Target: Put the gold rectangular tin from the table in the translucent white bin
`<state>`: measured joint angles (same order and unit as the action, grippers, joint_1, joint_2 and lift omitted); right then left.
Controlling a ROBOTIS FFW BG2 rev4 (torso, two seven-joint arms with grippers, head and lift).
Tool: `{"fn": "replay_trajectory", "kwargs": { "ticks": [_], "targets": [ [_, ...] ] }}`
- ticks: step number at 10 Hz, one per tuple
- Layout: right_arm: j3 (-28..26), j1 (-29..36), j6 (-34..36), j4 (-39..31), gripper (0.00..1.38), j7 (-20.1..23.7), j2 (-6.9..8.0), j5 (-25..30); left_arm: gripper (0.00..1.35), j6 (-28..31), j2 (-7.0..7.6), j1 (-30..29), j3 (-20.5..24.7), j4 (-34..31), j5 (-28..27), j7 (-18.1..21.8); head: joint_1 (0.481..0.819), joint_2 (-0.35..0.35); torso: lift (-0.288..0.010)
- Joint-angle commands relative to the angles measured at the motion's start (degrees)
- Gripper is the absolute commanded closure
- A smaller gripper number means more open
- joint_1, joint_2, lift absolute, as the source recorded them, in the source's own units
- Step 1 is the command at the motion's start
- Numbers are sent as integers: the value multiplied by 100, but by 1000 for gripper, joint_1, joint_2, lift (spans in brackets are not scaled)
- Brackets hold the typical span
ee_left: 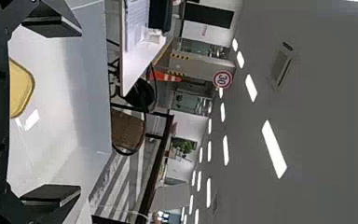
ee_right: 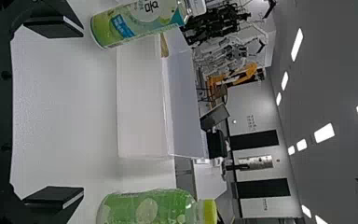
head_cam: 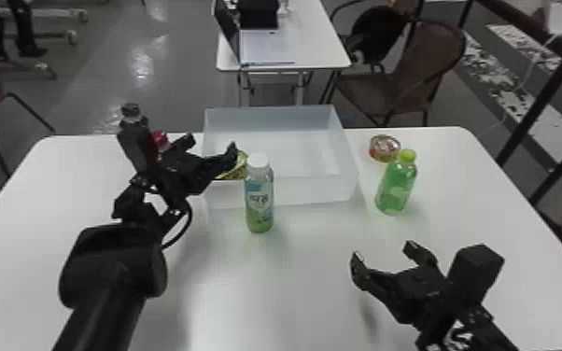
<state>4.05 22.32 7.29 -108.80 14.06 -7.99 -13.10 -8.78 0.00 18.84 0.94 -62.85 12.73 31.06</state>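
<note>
In the head view, my left gripper point(head_cam: 212, 147) stands open over the left side of the translucent white bin point(head_cam: 312, 189). The gold tin point(head_cam: 233, 173) lies inside the bin at its left, beneath that gripper and partly hidden by it and by a bottle. My right gripper point(head_cam: 382, 256) is open above the table's right front part, holding nothing. In the left wrist view, the gold tin point(ee_left: 21, 88) shows beyond the palm of my open left gripper point(ee_left: 51, 109), untouched by its fingertips. Nothing is between the fingers of my right gripper point(ee_right: 53, 112) in the right wrist view.
A white-capped bottle point(head_cam: 259, 200) stands right before the bin's front wall. To the bin's right are a green bottle point(head_cam: 396, 184) and a small round tin point(head_cam: 384, 148). A red item point(head_cam: 160, 140) shows behind the left arm on the white table point(head_cam: 303, 280).
</note>
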Motion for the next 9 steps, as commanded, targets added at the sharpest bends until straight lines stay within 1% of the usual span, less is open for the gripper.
{"fn": "replay_trajectory", "kwargs": {
  "ticks": [1, 2, 3, 4, 6, 7, 8, 9],
  "targets": [
    [0, 9, 0, -19, 102, 0, 0, 0, 104, -1, -15, -566, 135, -658, 212, -126, 695, -18, -131],
    [-9, 9, 0, -27, 102, 0, -9, 9, 104, 43, -15, -1023, 223, -1142, 309, -372, 695, -6, -131],
    [-18, 9, 0, -27, 102, 0, -9, 0, 108, -36, -15, -1410, 319, -1458, 283, -574, 695, 13, -131],
    [-18, 9, 0, -27, 102, 0, -9, -9, 111, -247, -15, -1770, 398, -1651, 256, -724, 695, 22, -131],
    [-18, -18, -9, -27, 102, 0, -27, -18, 111, -212, -15, -2544, 767, -2161, 265, -803, 695, 59, -131],
    [-18, -35, -9, -27, 102, 0, -27, -9, 105, -300, -15, -2983, 943, -2469, 230, -1014, 695, 83, -131],
    [-27, -35, 0, -36, 102, 0, -36, -9, 102, -423, -15, -3300, 1110, -2653, 168, -1128, 695, 100, -131],
    [-27, -35, 0, -45, 102, 0, -53, -9, 108, -572, -15, -3519, 1251, -2741, 151, -1128, 695, 136, -131]
  ]
}}
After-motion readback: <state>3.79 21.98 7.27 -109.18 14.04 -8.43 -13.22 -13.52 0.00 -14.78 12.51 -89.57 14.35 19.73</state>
